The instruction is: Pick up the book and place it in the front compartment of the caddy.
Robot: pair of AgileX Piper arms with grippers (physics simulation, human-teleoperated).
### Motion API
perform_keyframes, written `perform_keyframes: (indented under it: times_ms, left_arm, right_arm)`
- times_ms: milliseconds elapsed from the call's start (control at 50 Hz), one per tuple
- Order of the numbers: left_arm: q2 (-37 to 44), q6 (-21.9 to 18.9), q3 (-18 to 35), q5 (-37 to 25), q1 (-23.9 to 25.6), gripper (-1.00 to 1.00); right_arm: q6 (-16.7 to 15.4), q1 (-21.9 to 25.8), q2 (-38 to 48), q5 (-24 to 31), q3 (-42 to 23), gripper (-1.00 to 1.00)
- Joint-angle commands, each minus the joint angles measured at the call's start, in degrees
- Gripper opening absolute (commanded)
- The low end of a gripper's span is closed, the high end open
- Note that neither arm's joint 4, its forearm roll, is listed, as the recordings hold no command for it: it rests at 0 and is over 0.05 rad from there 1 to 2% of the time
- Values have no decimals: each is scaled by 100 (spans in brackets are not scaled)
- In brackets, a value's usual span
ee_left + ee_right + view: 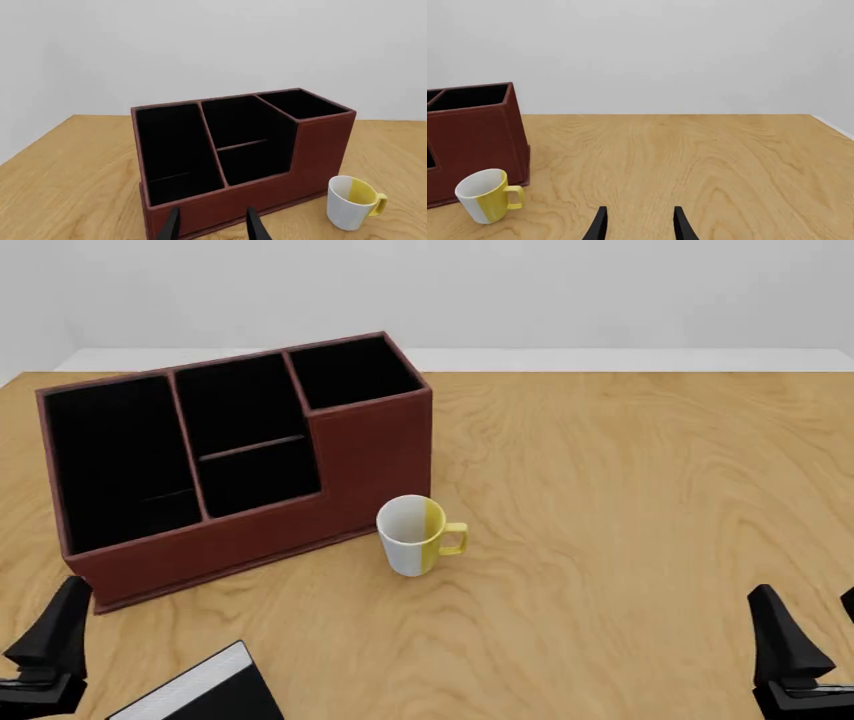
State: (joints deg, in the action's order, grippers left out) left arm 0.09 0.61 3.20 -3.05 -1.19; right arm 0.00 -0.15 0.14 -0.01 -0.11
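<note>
The book (200, 692) is cut off by the front view's near edge, showing only a black corner and a strip of white pages. Both pincers are cropped there too: one finger of the left pincer (47, 645) shows at the near left, and the right pincer (814, 640) is cut by the right edge. The caddy (470, 140) is cut by the right wrist view's edge, its floor lost in black.
</note>
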Motion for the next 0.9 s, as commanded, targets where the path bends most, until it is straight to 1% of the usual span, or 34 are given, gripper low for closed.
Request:
perform_keyframes:
  times_ms: [20, 140, 160, 180, 200, 220, 260, 280, 320, 360, 380, 420, 460, 480, 500, 520, 540, 560, 580, 620, 640, 660, 680, 700, 720, 740, 760, 780, 800, 820, 840, 860, 880, 900]
  left_arm:
    - [13, 52, -294, 281, 67, 100]
    - [-4, -35, -260, 357, 113, 100]
    - [-6, -108, -218, 363, 276, 100]
    - [-4, -81, -186, 292, 206, 100]
    - [43, 16, -24, 221, 212, 100]
    - [14, -34, 53, 177, 237, 100]
    - [268, 152, 349, 252, 239, 100]
    - [559, 72, 530, 448, 292, 100]
    - [1040, -62, 795, 703, 560, 100]
    - [1368, -57, 1078, 713, 746, 100]
    - [1371, -57, 1079, 714, 746, 100]
    - [1793, 87, 1507, 567, 1009, 100]
    - [1795, 87, 1509, 568, 1009, 100]
    - [2356, 93, 2066, 297, 1471, 100]
    - [2362, 93, 2074, 295, 1471, 100]
    - [2676, 274, 2365, 6, 1888, 100]
    - [2830, 338, 2469, -107, 1939, 100]
    - [2919, -120, 2644, -280, 2014, 100]
    - [2903, -172, 2706, -369, 2129, 100]
    - [3105, -487, 2919, -689, 2424, 100]
    - [3363, 220, 3074, -941, 2660, 100]
    - [3437, -58, 3183, -1132, 2849, 100]
    - [3533, -582, 3318, -1368, 2967, 100]
    - [3709, -307, 3377, -1491, 3041, 100]
    - [3760, -453, 3573, -1786, 3136, 100]
    - [3760, -454, 3577, -1791, 3136, 100]
    - [3948, -418, 3808, -2229, 3286, 100]
    - [3949, -662, 3881, -2314, 3231, 100]
    - [4013, -489, 4047, -2553, 3254, 100]
    - [4056, -528, 4138, -2674, 3299, 100]
    - [4067, -796, 4263, -2873, 3332, 100]
    - [4151, -687, 4340, -3003, 3372, 100]
    - [4199, -1068, 4434, -3196, 3415, 100]
    - [4183, -1094, 4529, -3278, 3424, 100]
  right_arm:
    - [1, 15, 23, -4, -14, 100]
    - [1, 14, 18, 3, -15, 100]
    - [1, 15, 16, 5, -16, 100]
    - [2, 14, 16, 6, -16, 100]
    - [2, 14, 16, 6, -16, 100]
    - [2, 14, 15, 7, -16, 100]
    - [2, 14, 13, 9, -17, 100]
    - [2, 14, 12, 10, -17, 100]
    - [2, 14, 12, 10, -17, 100]
    - [3, 14, 12, 11, -17, 100]
    - [3, 14, 12, 11, -17, 100]
    - [1, 14, 11, 11, -17, 100]
    - [1, 14, 11, 11, -17, 100]
    - [2, 14, 12, 11, -17, 100]
    - [2, 14, 12, 11, -17, 100]
    - [3, 14, 12, 10, -17, 100]
    - [2, 14, 12, 10, -17, 100]
    - [3, 14, 13, 9, -16, 100]
    - [1, 14, 12, 8, -16, 100]
    - [2, 14, 13, 7, -15, 100]
    - [2, 14, 13, 7, -15, 100]
    - [3, 14, 14, 7, -14, 100]
    - [3, 14, 14, 6, -14, 100]
    - [2, 14, 14, 6, -14, 100]
    - [3, 14, 14, 5, -14, 100]
    - [3, 14, 14, 5, -14, 100]
    - [2, 14, 15, 4, -14, 100]
    - [3, 14, 16, 4, -13, 100]
    - [3, 14, 16, 4, -13, 100]
    - [2, 14, 16, 3, -13, 100]
    - [2, 14, 16, 3, -13, 100]
    - [3, 14, 17, 3, -13, 100]
    - [2, 14, 17, 3, -13, 100]
    - [2, 15, 17, 3, -13, 100]
